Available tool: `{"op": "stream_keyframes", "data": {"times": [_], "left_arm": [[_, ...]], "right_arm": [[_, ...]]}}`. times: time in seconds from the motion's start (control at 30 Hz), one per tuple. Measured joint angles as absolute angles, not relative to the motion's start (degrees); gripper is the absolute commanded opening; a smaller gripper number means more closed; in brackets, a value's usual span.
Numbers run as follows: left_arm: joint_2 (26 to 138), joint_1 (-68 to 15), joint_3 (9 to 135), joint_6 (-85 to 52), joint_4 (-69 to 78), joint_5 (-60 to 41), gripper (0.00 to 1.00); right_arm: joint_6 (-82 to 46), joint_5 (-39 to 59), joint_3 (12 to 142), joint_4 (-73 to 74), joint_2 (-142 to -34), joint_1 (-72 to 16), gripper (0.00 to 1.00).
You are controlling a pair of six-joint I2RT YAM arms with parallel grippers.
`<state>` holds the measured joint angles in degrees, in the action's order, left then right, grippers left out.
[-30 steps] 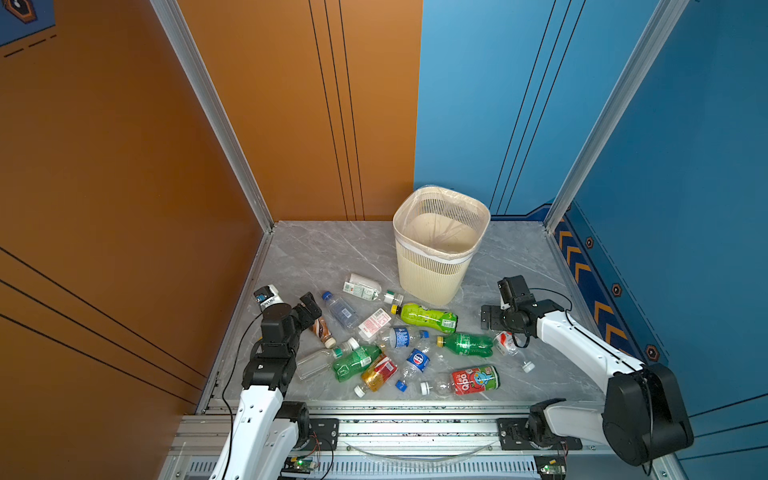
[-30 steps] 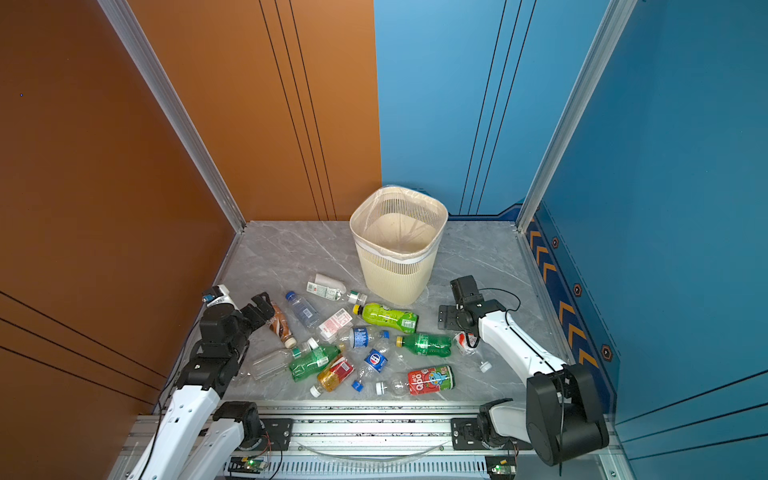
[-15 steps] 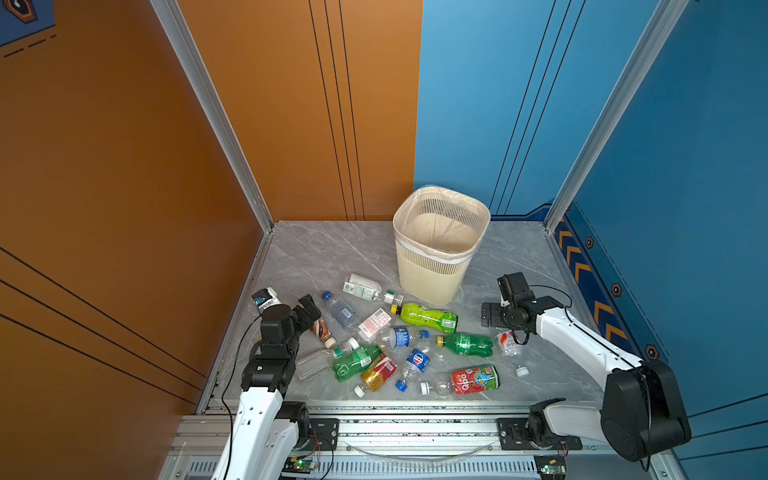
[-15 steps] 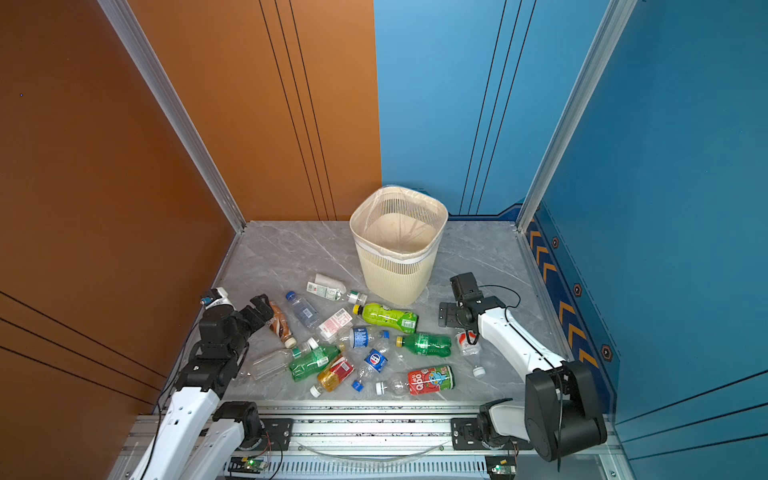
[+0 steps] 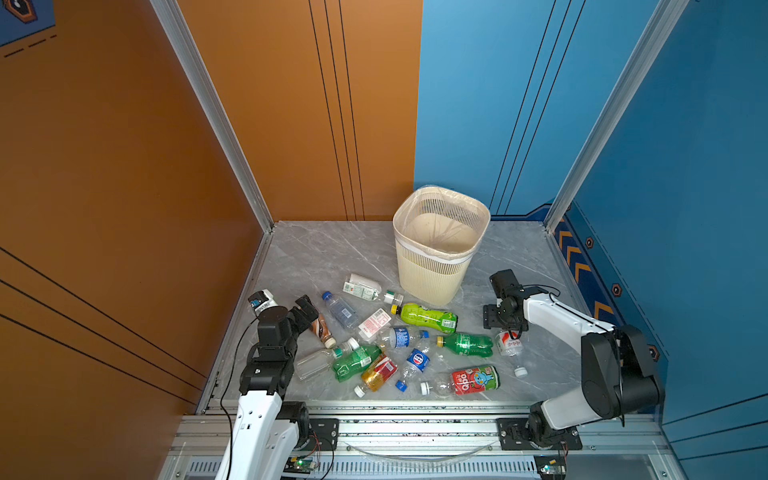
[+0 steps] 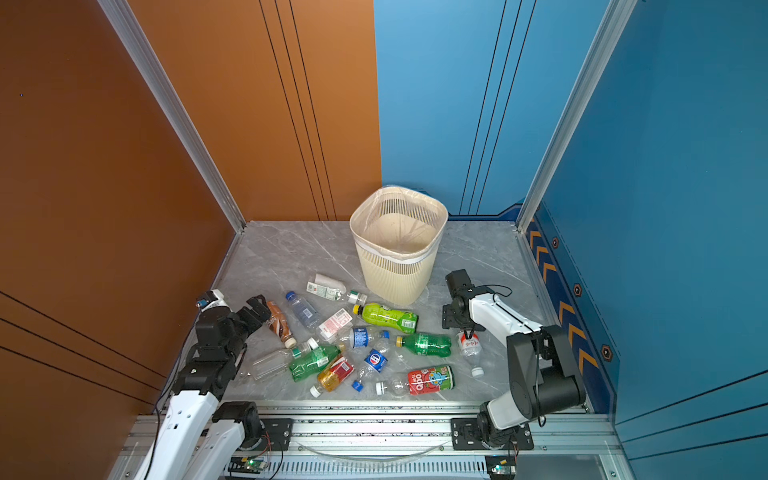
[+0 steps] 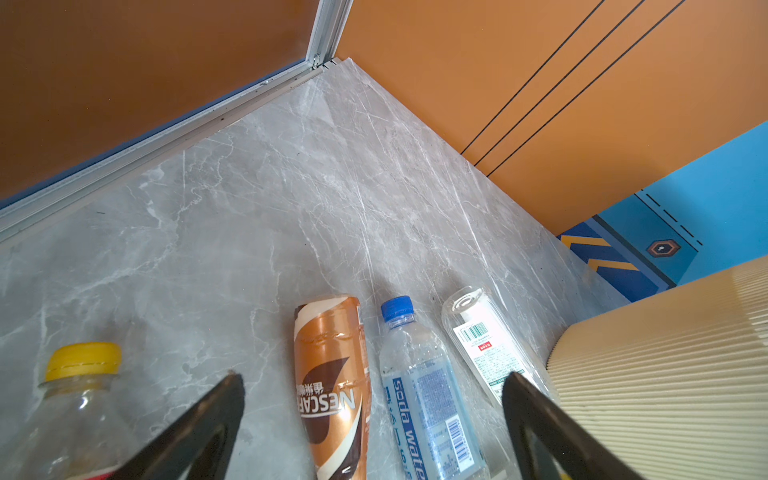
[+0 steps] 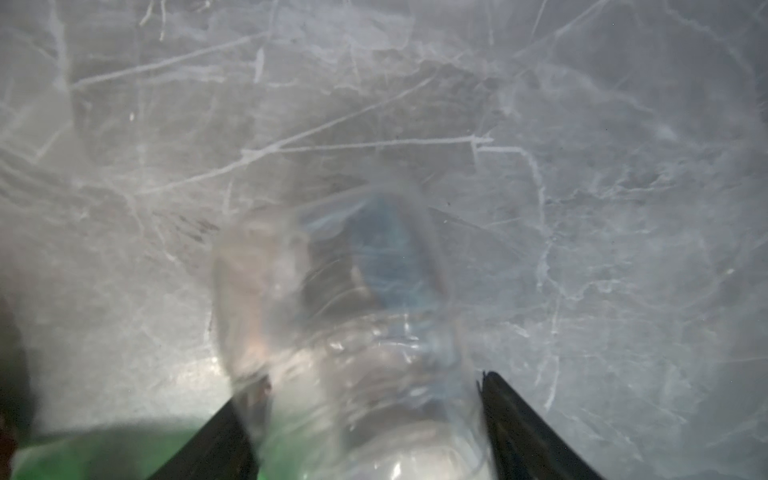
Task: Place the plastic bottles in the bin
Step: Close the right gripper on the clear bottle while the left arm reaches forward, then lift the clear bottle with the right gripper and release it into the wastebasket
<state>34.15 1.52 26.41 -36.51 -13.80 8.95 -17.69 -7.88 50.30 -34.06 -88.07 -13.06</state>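
Note:
Several plastic bottles lie scattered on the grey marble floor in front of the cream slotted bin (image 5: 436,254) (image 6: 398,258). My right gripper (image 5: 505,329) (image 6: 465,329) (image 8: 372,378) points down over a clear bottle with a red-and-white label (image 5: 510,345) (image 6: 471,345) (image 8: 353,332). Its jaws are closing on both sides of that bottle. My left gripper (image 5: 305,306) (image 6: 257,306) (image 7: 374,378) is open, raised near a brown coffee bottle (image 5: 322,328) (image 7: 332,374) and a blue-capped soda-water bottle (image 5: 340,311) (image 7: 424,395), touching neither.
A dark green bottle (image 5: 467,344), a lime bottle (image 5: 428,318) and a red-labelled bottle (image 5: 473,379) lie near the right gripper. A yellow-capped bottle (image 7: 79,361) lies beside the left fingers. The bin wall (image 7: 665,353) is close. Orange and blue walls enclose the floor.
The right gripper's jaws have narrowed around the clear bottle with the red-and-white label. The left arm has shifted only slightly and stays open.

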Motion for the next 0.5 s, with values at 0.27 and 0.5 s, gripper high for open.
{"op": "stream_keyframes", "data": {"times": [0.27,0.5], "left_arm": [[31.86,2.26,26.20,-37.45,-15.79,8.95,0.98],[31.35,2.76,25.52,-38.09,-16.25,8.95,0.98]], "right_arm": [[-16.51,-9.85,51.59,-34.06,-89.36,-13.06,0.50],[-16.47,-13.72,53.17,-35.20,-79.88,-13.02,0.44]]}}
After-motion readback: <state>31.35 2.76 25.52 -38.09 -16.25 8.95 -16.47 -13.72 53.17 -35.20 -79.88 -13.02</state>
